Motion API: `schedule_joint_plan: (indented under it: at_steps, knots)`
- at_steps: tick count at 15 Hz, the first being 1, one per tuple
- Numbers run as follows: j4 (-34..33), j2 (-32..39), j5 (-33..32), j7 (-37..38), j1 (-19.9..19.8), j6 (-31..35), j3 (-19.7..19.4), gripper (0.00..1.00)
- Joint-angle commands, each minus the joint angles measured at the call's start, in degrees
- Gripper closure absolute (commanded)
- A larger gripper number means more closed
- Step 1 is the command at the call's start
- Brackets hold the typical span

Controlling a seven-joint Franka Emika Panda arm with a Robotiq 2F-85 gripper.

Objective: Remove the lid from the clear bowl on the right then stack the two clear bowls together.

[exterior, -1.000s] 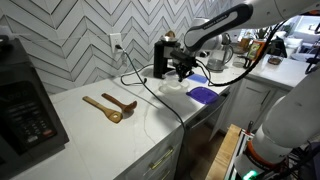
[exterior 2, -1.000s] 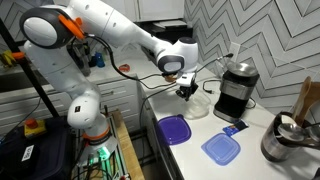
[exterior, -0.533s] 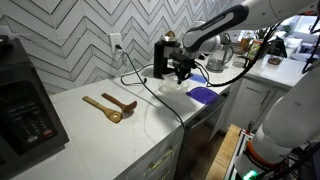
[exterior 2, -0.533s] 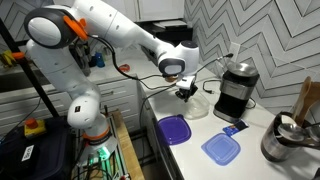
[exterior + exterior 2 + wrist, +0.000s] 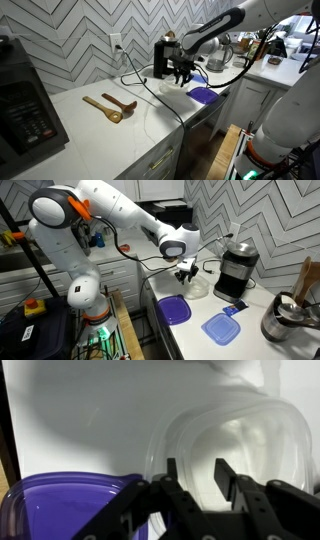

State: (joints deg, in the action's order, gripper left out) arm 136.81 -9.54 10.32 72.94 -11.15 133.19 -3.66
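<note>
**Robot hand poised over a clear bowl beside a coffee maker**

A white robot arm reaches across the frame in both exterior views. Its elbow is high and its wrist is bent, so the hand (image 5: pixel 186 273) points straight down near the centre. In the wrist view the 2 fingers (image 5: pixel 225 473) come up from the bottom edge, parted with a plain gap and nothing between them. The hand is open and empty.

Just under it, right of centre, a clear bowl (image 5: pixel 250 445) sits on the white worktop (image 5: pixel 90 130), next to a black coffee maker (image 5: pixel 235 268). The bowl's rim shows doubled lines, so I cannot tell whether 1 bowl or 2 nested ones lie there.

The light-blue lid (image 5: pixel 222 328) lies flat in the lower right of an exterior view, well apart from the bowl, so it looks already off. A darker purple piece (image 5: pixel 174 310) lies at lower centre.

The bowl is probably light, thin, slippery and slightly flexible. Pinching the rim wall with 1 finger inside and 1 outside seems the safest hold.
</note>
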Motion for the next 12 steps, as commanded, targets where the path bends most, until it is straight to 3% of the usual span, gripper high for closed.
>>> schedule_joint_plan:
  at_steps: [1,4,9,12]
  knots:
    - [0.6,-0.8,-1.5,0.3,0.6,1.4,-0.3,0.24]
    - [0.3,-1.7,-2.9,-0.6,0.8,1.2,-0.2,0.01]
    - [-0.7,-3.5,-6.1,-4.8,1.4,-1.1,0.3,0.0]
    - [-2.3,-4.8,-9.9,-10.8,1.8,-6.2,0.7,0.0]
